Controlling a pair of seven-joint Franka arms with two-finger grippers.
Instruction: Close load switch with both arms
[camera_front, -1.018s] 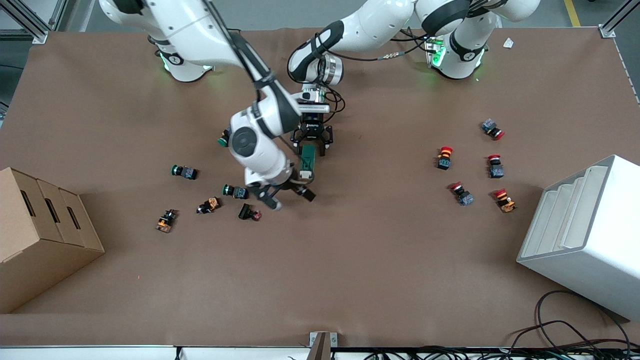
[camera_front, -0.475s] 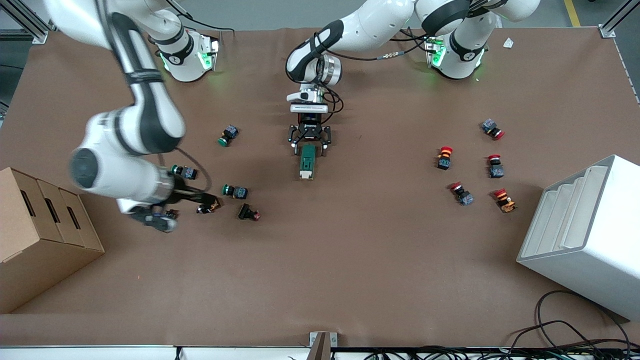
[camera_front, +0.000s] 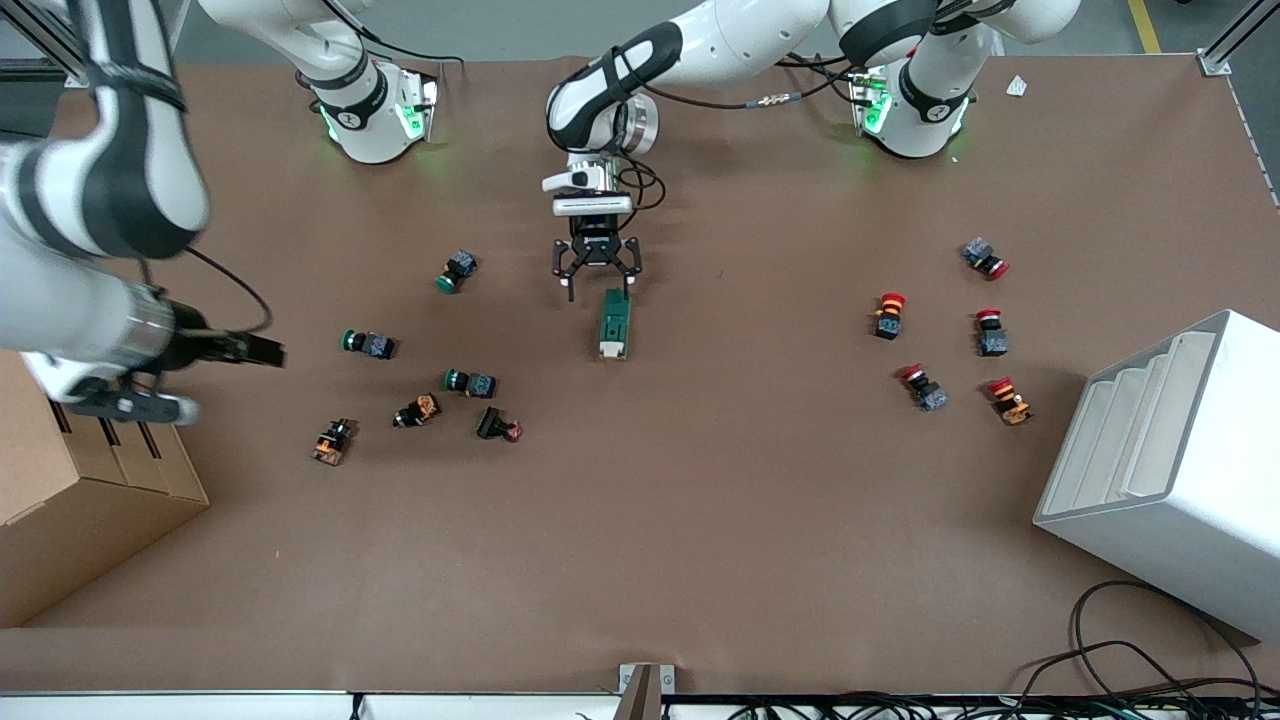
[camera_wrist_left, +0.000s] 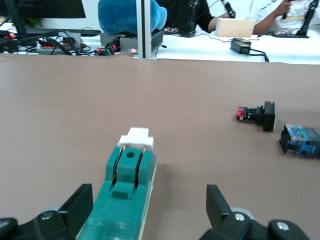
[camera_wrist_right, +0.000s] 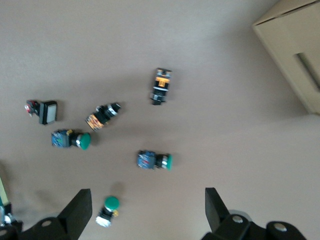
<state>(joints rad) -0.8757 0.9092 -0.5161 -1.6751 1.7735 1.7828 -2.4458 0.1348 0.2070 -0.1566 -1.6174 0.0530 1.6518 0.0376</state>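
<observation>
- My left gripper (camera_front: 597, 285) hangs with fingers (camera_wrist_left: 75, 202) spread wide, holding nothing; the load switch (camera_front: 613, 322) lies on the table (camera_front: 700, 480) just past my fingertips, white lever farthest from them.
- My right gripper (camera_front: 215, 375), fingers (camera_wrist_right: 77, 206) wide and empty, hovers near the cardboard box (camera_front: 60, 520), well apart from the switch.

I see a brown paper-covered table (camera_front: 700, 520). At the right arm's end, a brown cardboard box (camera_front: 70, 520) sits by the edge, with green-capped push-buttons (camera_front: 470, 382) and orange-bodied ones (camera_front: 332, 442) scattered nearby. At the left arm's end, red-capped push-buttons (camera_front: 888, 314) lie near a white stepped plastic rack (camera_front: 1170, 470). Black cables (camera_front: 1150, 670) trail off the near corner.
</observation>
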